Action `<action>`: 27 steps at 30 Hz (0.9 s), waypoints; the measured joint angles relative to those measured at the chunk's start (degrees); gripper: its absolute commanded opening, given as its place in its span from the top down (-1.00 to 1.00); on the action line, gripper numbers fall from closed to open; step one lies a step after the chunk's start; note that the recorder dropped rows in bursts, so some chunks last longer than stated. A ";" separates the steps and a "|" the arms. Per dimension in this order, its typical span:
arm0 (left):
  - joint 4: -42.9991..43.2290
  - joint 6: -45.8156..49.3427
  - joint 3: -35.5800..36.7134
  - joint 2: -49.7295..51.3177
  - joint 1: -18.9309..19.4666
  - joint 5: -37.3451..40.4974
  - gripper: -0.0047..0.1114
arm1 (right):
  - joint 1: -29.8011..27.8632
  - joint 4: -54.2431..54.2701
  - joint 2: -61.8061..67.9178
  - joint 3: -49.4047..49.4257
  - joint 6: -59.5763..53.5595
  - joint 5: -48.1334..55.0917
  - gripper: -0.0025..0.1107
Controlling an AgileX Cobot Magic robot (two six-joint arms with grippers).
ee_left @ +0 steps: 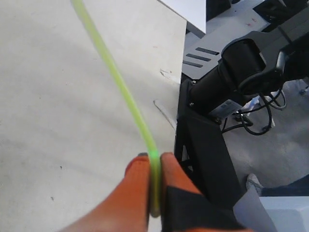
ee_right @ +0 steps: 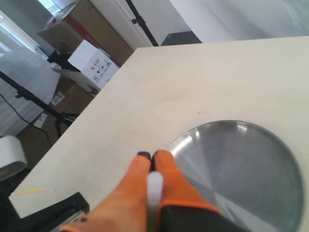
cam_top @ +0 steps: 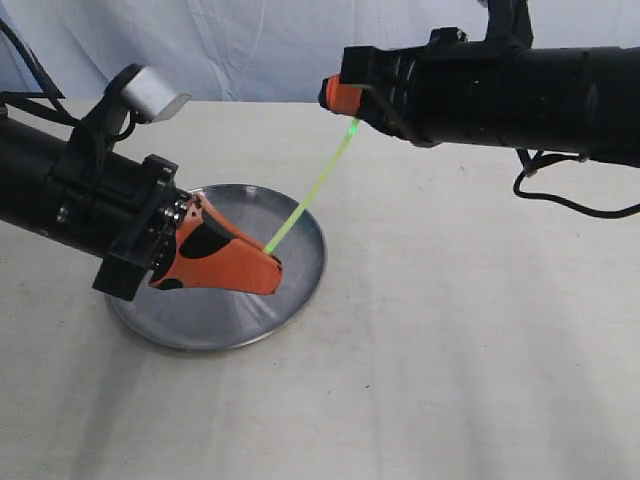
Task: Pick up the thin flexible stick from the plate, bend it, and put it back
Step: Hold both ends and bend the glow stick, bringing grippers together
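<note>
**Stick** [cam_top: 310,190]: very thin, lime-green, translucent plastic rod. It is held in the air as a slanted line over the far part of the plate, clear of its surface. It looks nearly straight in the exterior view and gently curved in the left wrist view. A pale end shows in the right wrist view.

**Plate** [cam_top: 215,338]: round, shallow, shiny silver-grey metal with a low rim. It lies flat on the left arm's side of the desk, well in from every edge.

**Desk** [cam_top: 450,350]: matte, cream, smooth top.

**Left pincer** [cam_top: 272,262]: orange fingers with black patches on a black arm. It reaches high over the plate, tilted downward, and is clenched on the stick's lower end.

**Right pincer** [cam_top: 335,93]: orange tips on a black arm stretched level, high near the desk's far edge. It is clenched on the stick's upper end.
</note>
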 measured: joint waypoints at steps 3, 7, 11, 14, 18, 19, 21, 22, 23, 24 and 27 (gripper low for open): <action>-0.37 0.54 0.00 0.00 -0.24 1.06 0.92 | 1.82 0.00 0.79 0.00 -1.27 -2.38 0.97; -0.77 1.82 0.00 -0.08 -0.22 1.98 0.92 | 2.78 0.00 1.05 0.00 -2.22 -3.16 0.97; -1.70 2.50 0.00 -0.21 -0.22 2.35 0.92 | 2.92 0.00 1.05 0.00 -2.42 -3.44 0.97; -2.45 3.30 0.00 -0.21 -0.22 2.60 0.92 | 3.00 0.00 1.17 0.00 -2.46 -3.44 0.97; -3.93 4.71 -0.10 -0.35 -0.22 2.99 0.92 | 3.05 -0.46 1.17 0.00 -2.56 -3.44 0.97; -4.46 5.16 -0.10 -0.35 -0.22 3.12 0.92 | 3.05 -0.58 1.30 0.00 -2.56 -3.33 0.97; -5.38 5.77 -0.10 -0.35 -0.22 3.25 0.92 | 3.05 -0.93 1.32 0.00 -2.56 -3.33 0.97; -5.68 5.91 -0.18 -0.35 -0.22 3.35 0.92 | 3.05 -1.04 1.42 0.00 -2.68 -3.24 0.97; -6.24 6.05 -0.18 -0.35 -0.22 3.35 0.92 | 3.05 -1.12 1.45 0.00 -2.68 -3.11 0.97; -6.57 6.36 -0.22 -0.38 -0.22 3.35 0.92 | 3.14 -1.44 1.45 0.00 -2.78 -3.11 0.97; -7.67 6.64 -0.31 -0.47 -0.22 3.20 0.92 | 3.14 -1.60 1.55 0.00 -2.90 -2.89 0.97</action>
